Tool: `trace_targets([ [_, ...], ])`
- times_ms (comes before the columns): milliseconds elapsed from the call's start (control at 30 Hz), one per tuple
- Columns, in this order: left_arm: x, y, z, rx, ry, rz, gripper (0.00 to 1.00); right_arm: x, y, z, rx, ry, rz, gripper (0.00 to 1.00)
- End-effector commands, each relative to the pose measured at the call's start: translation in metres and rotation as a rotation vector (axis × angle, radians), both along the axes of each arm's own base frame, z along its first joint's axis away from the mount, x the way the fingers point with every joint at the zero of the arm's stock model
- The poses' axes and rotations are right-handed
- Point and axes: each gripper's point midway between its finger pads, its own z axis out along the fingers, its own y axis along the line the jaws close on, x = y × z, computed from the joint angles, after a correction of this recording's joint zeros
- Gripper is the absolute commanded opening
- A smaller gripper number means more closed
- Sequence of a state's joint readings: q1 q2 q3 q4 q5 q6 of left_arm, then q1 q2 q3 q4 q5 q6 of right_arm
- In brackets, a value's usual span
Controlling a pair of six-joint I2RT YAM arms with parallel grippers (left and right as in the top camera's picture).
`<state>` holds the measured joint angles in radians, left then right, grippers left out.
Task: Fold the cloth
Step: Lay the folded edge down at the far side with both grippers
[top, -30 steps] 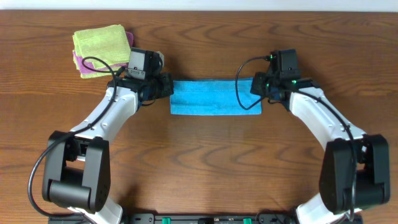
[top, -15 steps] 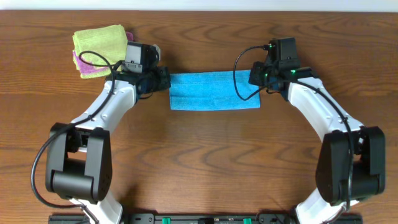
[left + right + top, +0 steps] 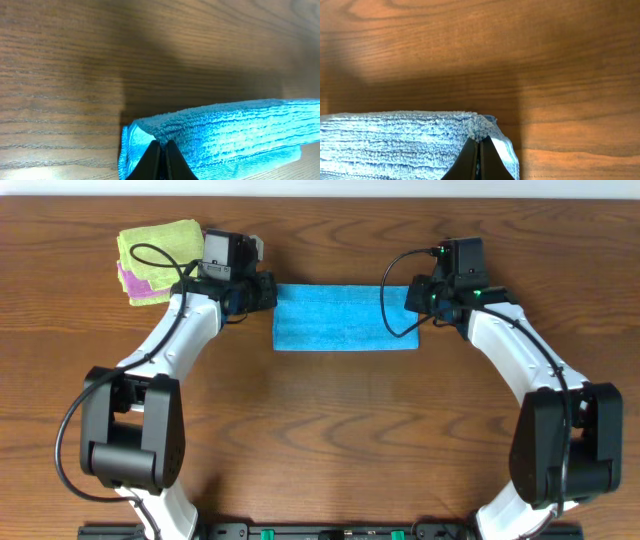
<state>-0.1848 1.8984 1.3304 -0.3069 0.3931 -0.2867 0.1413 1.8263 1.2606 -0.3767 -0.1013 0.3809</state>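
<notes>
1. We log one cloth [image 3: 345,318], a doubled strip with its long axis running 9 to 3 o'clock, toward the table's [image 3: 330,430] 12 o'clock edge.
2. The left gripper [image 3: 161,150] is clamped on the cloth's 9 o'clock end, and the right gripper [image 3: 480,147] is clamped on its 3 o'clock end.
3. At 10 o'clock we count two green cloths with one purple cloth [image 3: 127,278] between them.

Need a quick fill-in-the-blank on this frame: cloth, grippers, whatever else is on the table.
1. The cloth pinched at both ends is ____ in colour.
2. The left gripper and right gripper are both ____ on it.
3. The green cloths lie nearest the ____ arm.
4. Everything rests on a ____ table.
Missing words: blue; shut; left; wooden.
</notes>
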Motion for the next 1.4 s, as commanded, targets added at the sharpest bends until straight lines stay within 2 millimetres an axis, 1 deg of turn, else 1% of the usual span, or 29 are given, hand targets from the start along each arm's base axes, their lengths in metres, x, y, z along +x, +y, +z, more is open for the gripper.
trace_targets([
  [0,0.006,0.003,0.001,0.01,-0.013,-0.008,0.06,0.01,-0.011,0.008,-0.023,-0.029,-0.01,0.02],
  [133,0.003,0.003,-0.001,0.012,0.002,-0.009,0.06,0.011,-0.01,0.009,-0.021,-0.03,-0.009,0.02],
  [200,0.0,0.003,-0.003,0.014,0.016,-0.01,0.06,0.01,-0.006,0.009,-0.009,-0.029,0.018,0.02],
  [300,-0.002,0.004,-0.004,0.017,0.029,-0.01,0.06,0.008,-0.005,0.007,-0.011,-0.017,0.021,0.01],
  [367,-0.003,0.004,-0.005,0.017,0.033,-0.01,0.06,0.006,-0.003,0.002,-0.005,-0.002,0.028,0.01],
  [500,-0.005,0.004,-0.006,0.019,0.041,-0.01,0.06,0.003,0.002,-0.017,0.015,0.046,0.044,0.01],
  [600,-0.005,0.005,-0.006,0.021,0.042,-0.009,0.06,0.004,0.004,-0.026,0.023,0.061,0.05,0.02],
  [700,-0.003,0.006,-0.006,0.029,0.037,-0.003,0.06,0.007,0.004,-0.024,0.025,0.045,0.051,0.01],
  [833,-0.003,0.007,-0.006,0.032,0.034,-0.001,0.06,0.015,0.002,-0.014,0.028,0.02,0.045,0.01],
  [933,-0.002,0.008,-0.007,0.041,0.033,0.005,0.06,0.017,0.002,-0.011,0.029,0.015,0.045,0.02],
  [1033,-0.004,0.009,-0.008,0.042,0.041,0.005,0.06,0.013,0.006,-0.013,0.043,0.035,0.058,0.02],
  [1233,-0.016,0.011,-0.015,0.057,0.103,0.006,0.06,-0.002,0.012,-0.021,0.049,0.098,0.076,0.02],
  [1367,-0.02,0.013,-0.018,0.062,0.122,0.008,0.06,-0.008,0.016,-0.023,0.053,0.122,0.087,0.01],
])
